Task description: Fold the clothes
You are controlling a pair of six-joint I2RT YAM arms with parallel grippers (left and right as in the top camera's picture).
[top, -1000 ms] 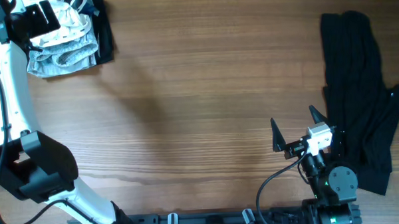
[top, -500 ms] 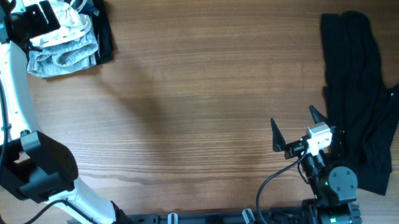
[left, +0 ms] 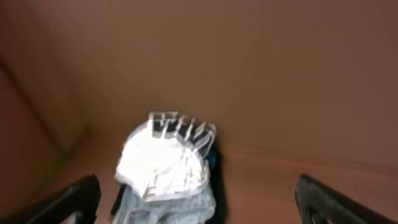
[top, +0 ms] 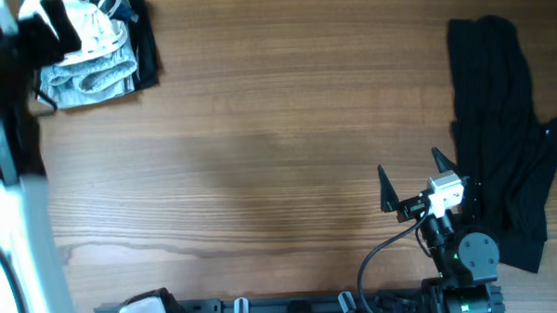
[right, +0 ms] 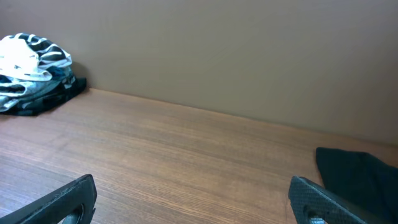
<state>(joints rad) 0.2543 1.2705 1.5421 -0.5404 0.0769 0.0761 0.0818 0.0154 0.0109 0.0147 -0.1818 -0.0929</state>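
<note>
Up in the top left corner of the overhead view sits a pile (top: pixel 90 65) of clothes on the table (top: pixel 278 129). A white shirt (top: pixel 93 33) with black marks lies on top, grey cloth (top: pixel 86 84) is under it, and a dark piece (top: pixel 147 50) shows along its right edge. The left arm (top: pixel 10 175) runs up the left edge of that view as a blur, and its upper end overlaps the pile's left side; whether it touches the cloth I cannot tell. From the left wrist camera, also blurred, the left gripper (left: pixel 198 190) has its fingers (left: pixel 78 196) spread wide at the bottom corners of the frame, with nothing held between them. The shirt shows at lower centre, further off.

At the right edge of the overhead view a black garment (top: pixel 500 121) lies lengthwise and rumpled, from near the top to near the bottom of the frame. The right gripper (top: pixel 412 173) is at lower right, just left of the garment's lower part, its two dark fingers splayed and empty over bare wood. The right wrist view agrees: both fingers sit in the bottom corners, wide apart, holding nothing. In that view the pile is far off at upper left and a corner of the black garment shows at the right edge, the two well apart.
</note>
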